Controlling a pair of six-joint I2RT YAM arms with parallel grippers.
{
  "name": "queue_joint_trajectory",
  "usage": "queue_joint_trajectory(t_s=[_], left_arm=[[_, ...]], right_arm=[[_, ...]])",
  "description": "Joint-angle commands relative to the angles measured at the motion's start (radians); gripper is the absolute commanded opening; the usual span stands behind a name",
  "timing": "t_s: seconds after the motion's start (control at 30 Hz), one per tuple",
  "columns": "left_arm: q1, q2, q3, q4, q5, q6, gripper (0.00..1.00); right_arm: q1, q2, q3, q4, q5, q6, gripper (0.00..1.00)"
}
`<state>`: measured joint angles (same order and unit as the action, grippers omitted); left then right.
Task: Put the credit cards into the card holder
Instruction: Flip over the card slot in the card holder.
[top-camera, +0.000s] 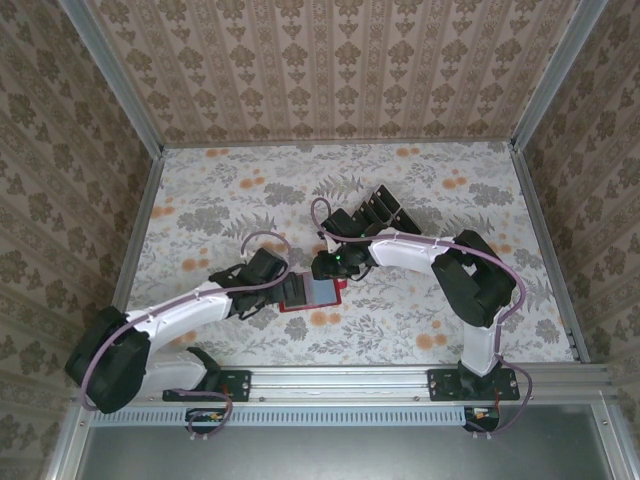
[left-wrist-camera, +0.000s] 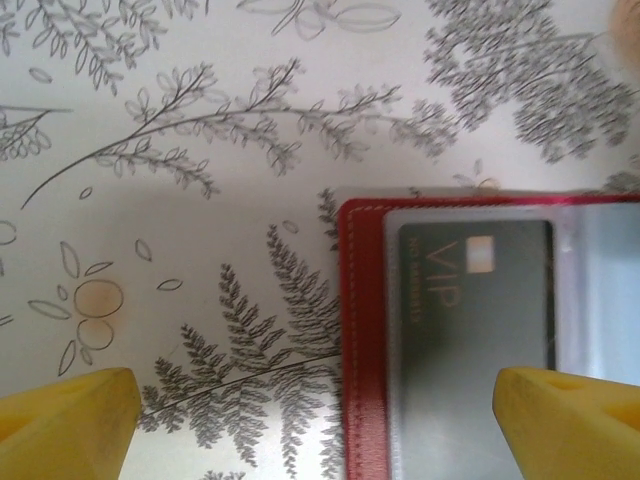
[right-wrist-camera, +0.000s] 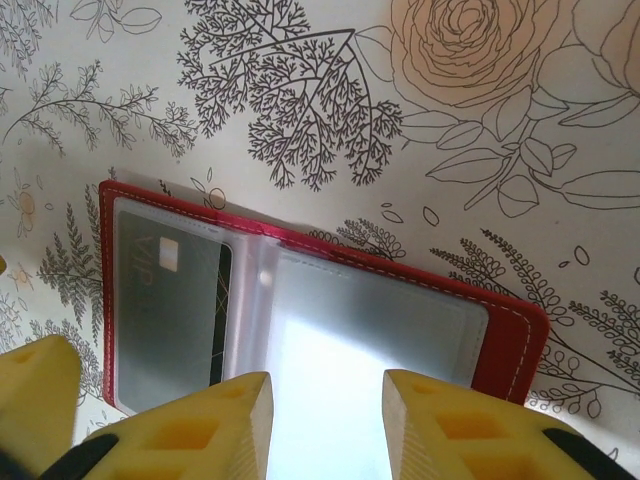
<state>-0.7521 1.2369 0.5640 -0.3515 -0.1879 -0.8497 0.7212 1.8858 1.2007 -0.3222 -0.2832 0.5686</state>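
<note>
Left gripper (left-wrist-camera: 315, 405): yellow fingers (left-wrist-camera: 70, 425) spread wide and empty, hovering over the floral tablecloth (left-wrist-camera: 200, 200). The red card holder (left-wrist-camera: 360, 340) lies open and flat, its stitched end edge between the fingers, nearer the right one. A dark VIP credit card (left-wrist-camera: 470, 330) sits in the clear sleeve just beside that finger, long axis running straight out from the gripper.

Right gripper (right-wrist-camera: 327, 400): fingers (right-wrist-camera: 200, 430) parted by a narrow gap, nothing between them, poised over the holder's empty sleeve. The holder's long axis runs across the fingers, tilted, the card end to their left.

From above, the left arm (top-camera: 180, 310) is folded, its elbow out to the left. The right arm (top-camera: 470, 280) is folded, its elbow outward.
</note>
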Motion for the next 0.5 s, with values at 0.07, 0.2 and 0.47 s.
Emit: queue_joint_trajectory(t_s=[0.07,0.2,0.47], left_arm=[[-0.031,0.053,-0.004,-0.068,-0.111,-0.032,1.00],[-0.034,0.094,-0.026,-0.053,-0.127,-0.040,1.00],[-0.012,0.139,-0.032,-0.017,-0.130,-0.022,1.00]], right_arm=[[0.010,0.015,0.015,-0.039,0.012,-0.025,0.39],[0.020,0.039,0.015,-0.031,-0.008,-0.015,0.42],[0.047,0.090,0.033,0.026,-0.060,0.060,0.43]])
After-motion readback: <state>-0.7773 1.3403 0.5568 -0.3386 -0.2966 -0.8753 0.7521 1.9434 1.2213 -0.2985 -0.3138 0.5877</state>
